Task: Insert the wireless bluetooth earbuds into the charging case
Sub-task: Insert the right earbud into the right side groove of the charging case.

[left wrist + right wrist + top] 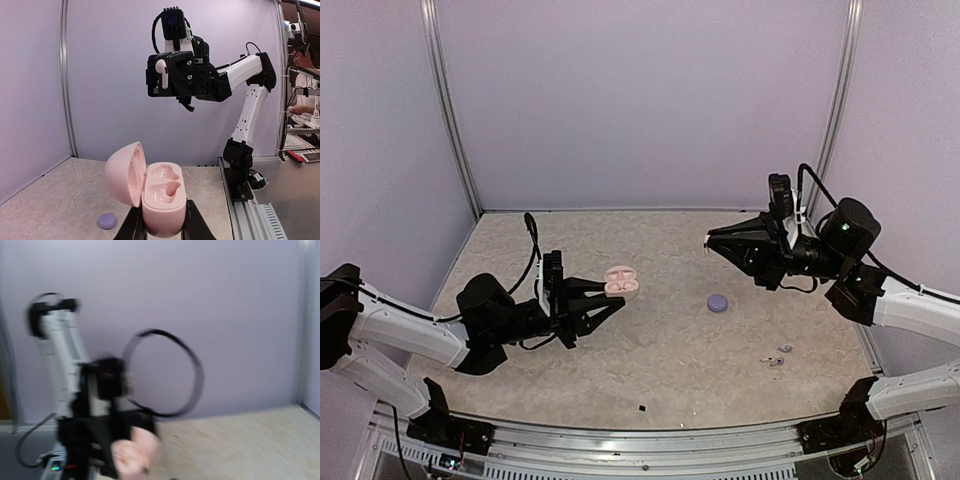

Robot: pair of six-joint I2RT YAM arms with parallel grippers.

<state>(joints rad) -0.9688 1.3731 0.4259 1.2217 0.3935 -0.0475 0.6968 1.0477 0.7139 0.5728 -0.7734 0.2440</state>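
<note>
Left fingers [132,228] clamp a glossy, rounded pink case [162,207], lid open.

The right wrist view is smeared throughout, and the pink charging case [131,455] at lower centre is only a soft blob. In the left wrist view the bottom edge cuts off the case's base and the left tool's fingers [131,229]. At upper centre the right tool [161,80] half hides its earbud [161,68]. In the top view, the pale bits [775,358] at lower right are too small to identify.

top view high above table [660,350], wrist views low, facing each other across charging case [162,200]
</note>
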